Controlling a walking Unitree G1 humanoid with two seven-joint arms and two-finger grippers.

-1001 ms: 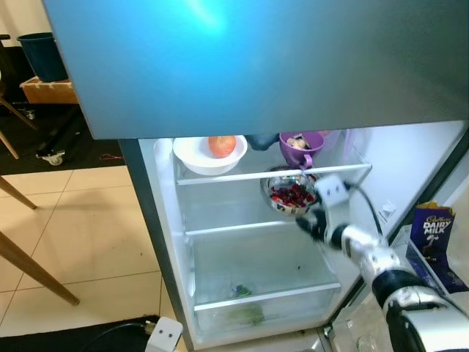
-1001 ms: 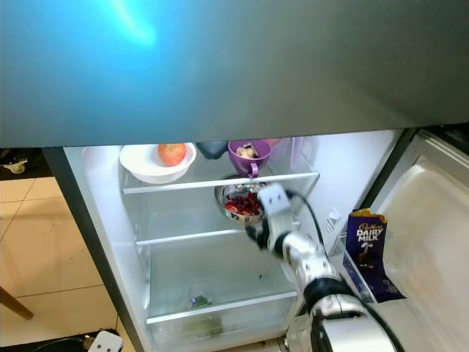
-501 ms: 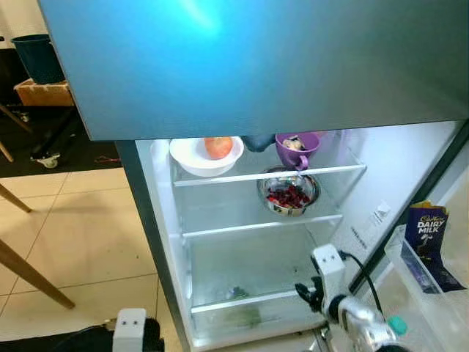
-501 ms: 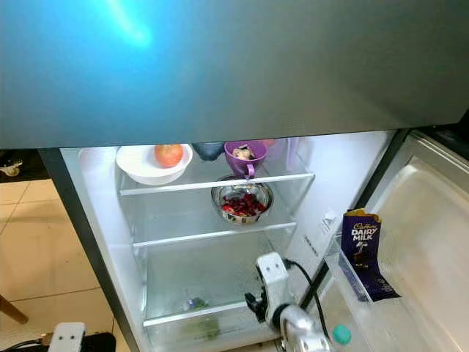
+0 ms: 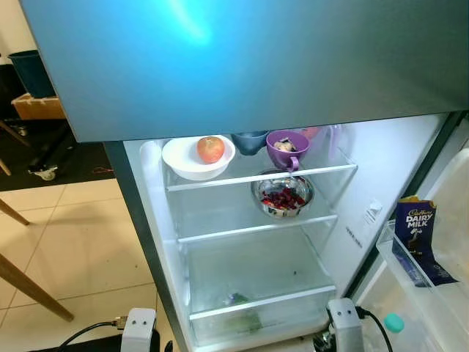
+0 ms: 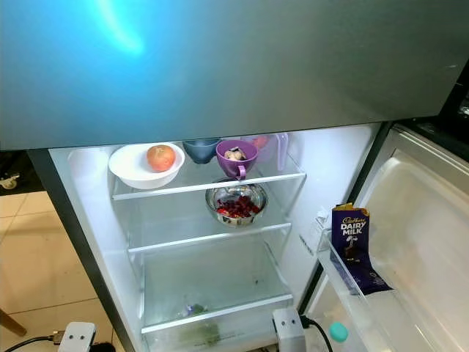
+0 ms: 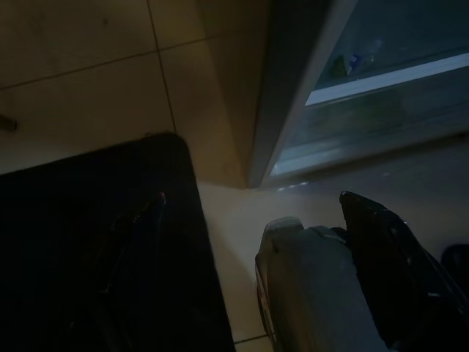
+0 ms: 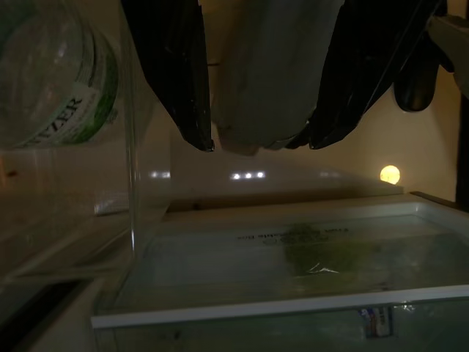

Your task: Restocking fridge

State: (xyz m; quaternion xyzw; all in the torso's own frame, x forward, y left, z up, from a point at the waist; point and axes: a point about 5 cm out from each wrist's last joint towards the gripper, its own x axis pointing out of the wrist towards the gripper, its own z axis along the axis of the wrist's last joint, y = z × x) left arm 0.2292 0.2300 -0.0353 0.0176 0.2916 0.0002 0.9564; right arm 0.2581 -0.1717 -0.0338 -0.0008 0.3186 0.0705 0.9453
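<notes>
Inside the open fridge [image 6: 88, 191], the top glass shelf carries a white bowl [image 6: 135, 167] holding an apple [image 6: 160, 157], a blue-grey bowl [image 6: 201, 149] and a purple mug [image 6: 236, 157] with some food in it. On the shelf just below sits a steel bowl [image 6: 236, 203] of red food. Something green lies in the bottom crisper drawer [image 6: 201, 331]. On the open door at the right, a Cadbury Dairy Milk bar [image 6: 350, 236] stands upright in the door rack [image 6: 344, 293], and a teal bottle cap [image 6: 338, 332] shows lower in the door.

Low down by the fridge's foot, the right gripper [image 8: 260, 143] hangs with its two black fingers [image 8: 176, 70] set apart and nothing clamped between them; they frame the crisper lid, with a clear bottle [image 8: 55, 73] off to one side in the door shelf. The steel bowl is well above these jaws, not near them. In the dark left wrist view, the left gripper [image 7: 253, 242] is near the tiled floor [image 7: 110, 73] beside a black mat [image 7: 88, 242], fingers also spread and empty.
</notes>
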